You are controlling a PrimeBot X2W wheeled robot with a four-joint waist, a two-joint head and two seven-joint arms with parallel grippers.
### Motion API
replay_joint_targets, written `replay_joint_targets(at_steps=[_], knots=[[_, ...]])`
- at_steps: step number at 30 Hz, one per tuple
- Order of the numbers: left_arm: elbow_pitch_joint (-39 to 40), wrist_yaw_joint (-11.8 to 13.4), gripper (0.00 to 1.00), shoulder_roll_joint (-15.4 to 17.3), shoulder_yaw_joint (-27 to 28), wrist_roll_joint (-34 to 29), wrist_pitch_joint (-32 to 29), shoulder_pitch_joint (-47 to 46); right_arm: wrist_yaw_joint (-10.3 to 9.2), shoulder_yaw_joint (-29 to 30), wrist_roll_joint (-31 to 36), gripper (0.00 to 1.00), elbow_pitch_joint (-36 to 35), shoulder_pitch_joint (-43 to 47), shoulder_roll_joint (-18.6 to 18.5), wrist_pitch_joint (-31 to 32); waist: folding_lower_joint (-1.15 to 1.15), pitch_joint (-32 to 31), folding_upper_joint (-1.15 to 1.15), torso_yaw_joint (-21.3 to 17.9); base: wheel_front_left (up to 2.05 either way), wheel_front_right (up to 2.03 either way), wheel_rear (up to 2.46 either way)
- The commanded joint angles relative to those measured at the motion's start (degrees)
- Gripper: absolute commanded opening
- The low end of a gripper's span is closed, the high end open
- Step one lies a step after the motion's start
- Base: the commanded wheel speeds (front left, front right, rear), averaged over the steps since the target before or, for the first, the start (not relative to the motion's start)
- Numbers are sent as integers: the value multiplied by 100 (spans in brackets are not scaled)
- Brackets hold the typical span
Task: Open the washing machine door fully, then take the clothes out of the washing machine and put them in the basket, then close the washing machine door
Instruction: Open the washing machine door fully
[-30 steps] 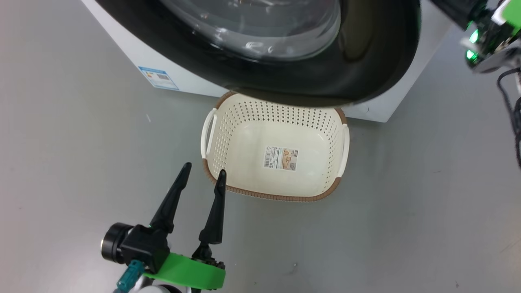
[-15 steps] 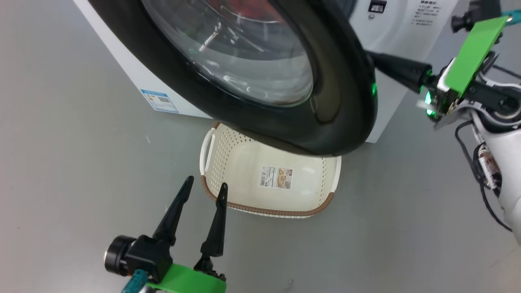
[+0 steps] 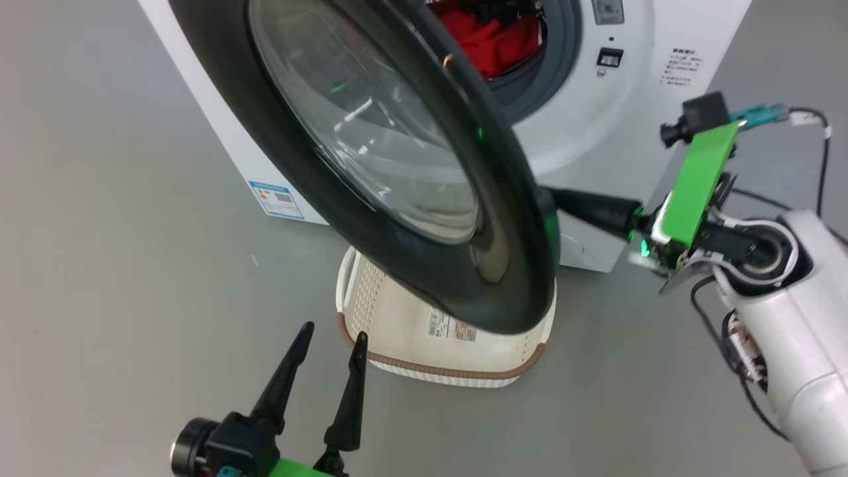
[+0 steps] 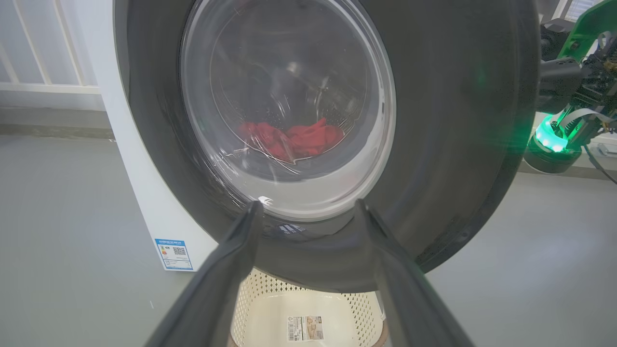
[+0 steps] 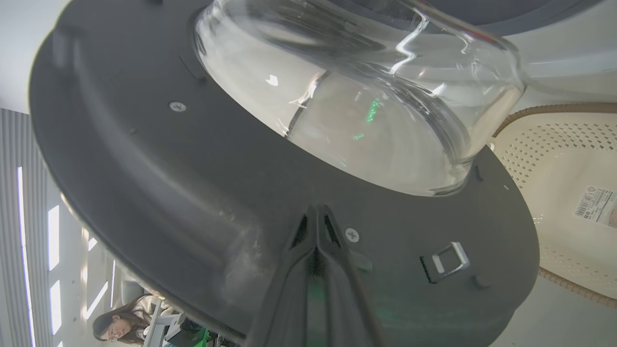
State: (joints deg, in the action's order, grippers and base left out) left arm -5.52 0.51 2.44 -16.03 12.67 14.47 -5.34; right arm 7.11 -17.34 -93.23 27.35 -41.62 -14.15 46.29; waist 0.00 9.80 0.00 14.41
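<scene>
The washing machine door (image 3: 424,218) stands partly swung out from the white washing machine (image 3: 596,119), hanging over the cream basket (image 3: 450,366) on the floor. Red clothes (image 3: 487,36) lie in the drum, also visible through the door glass (image 4: 294,140). My right gripper (image 3: 560,197) reaches behind the door's free edge; in the right wrist view it is shut (image 5: 316,208), tips against the door's inner face (image 5: 144,193) below the glass bowl. My left gripper (image 3: 334,331) is open and empty in front of the basket's left corner, pointing at the door (image 4: 458,120).
A blue label (image 3: 277,199) is on the machine's front. Grey floor lies left and right of the basket. My pale right forearm (image 3: 795,331) with loose cables fills the right side. A person (image 5: 113,327) sits far off beyond the door.
The door has swung further open toward the left, uncovering the drum mouth and red clothes. My right gripper has followed behind its edge. The head camera has shifted; the left gripper has moved slightly.
</scene>
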Motion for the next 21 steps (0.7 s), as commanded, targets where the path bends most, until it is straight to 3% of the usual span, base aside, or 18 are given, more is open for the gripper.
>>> replay_joint_targets(at_steps=[1,21], knots=[[122,-12,100,43,213,-39,52,20,37,-78,35,0,-206,112,109,60,0,-102,0,72,0,0,0],[123,-94,100,43,414,-152,52,517,37,-348,140,0,-784,1060,603,186,0,-702,0,751,0,0,0]])
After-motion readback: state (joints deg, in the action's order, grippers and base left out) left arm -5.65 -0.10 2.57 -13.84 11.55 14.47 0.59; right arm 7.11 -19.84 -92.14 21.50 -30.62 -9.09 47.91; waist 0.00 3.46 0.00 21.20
